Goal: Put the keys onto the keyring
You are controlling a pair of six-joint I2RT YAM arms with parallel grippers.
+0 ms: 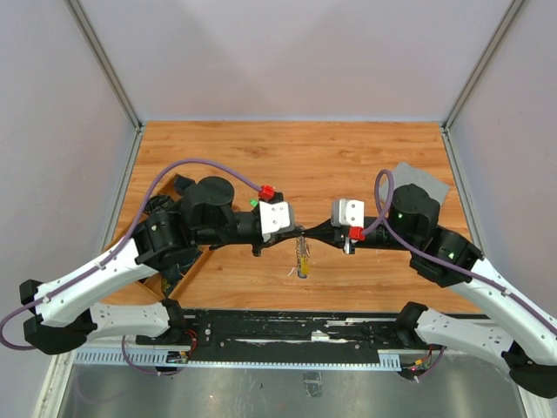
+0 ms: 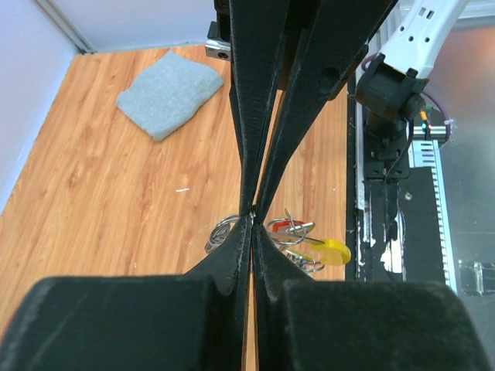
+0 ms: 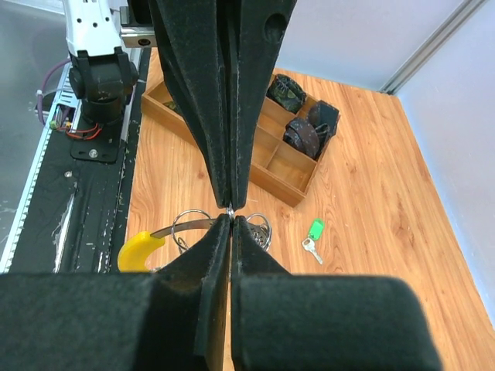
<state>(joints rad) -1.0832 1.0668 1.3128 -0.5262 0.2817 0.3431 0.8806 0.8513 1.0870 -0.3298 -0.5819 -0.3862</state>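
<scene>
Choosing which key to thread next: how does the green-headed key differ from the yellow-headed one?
The tiny silver key with a green plastic head lies alone on the wooden table; the silver key with a yellow plastic head is bunched with the thin silver keyring. The green one rests flat; the yellow one hangs above the table. Both are small metal keys with plastic heads.

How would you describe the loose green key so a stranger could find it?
Start at the wooden tray with dividers on the table. Close by one corner of it, a small key lies flat and alone on the bare wood. Its head is green, whereas the yellow key sits among the rings pinched in the fingers.
</scene>
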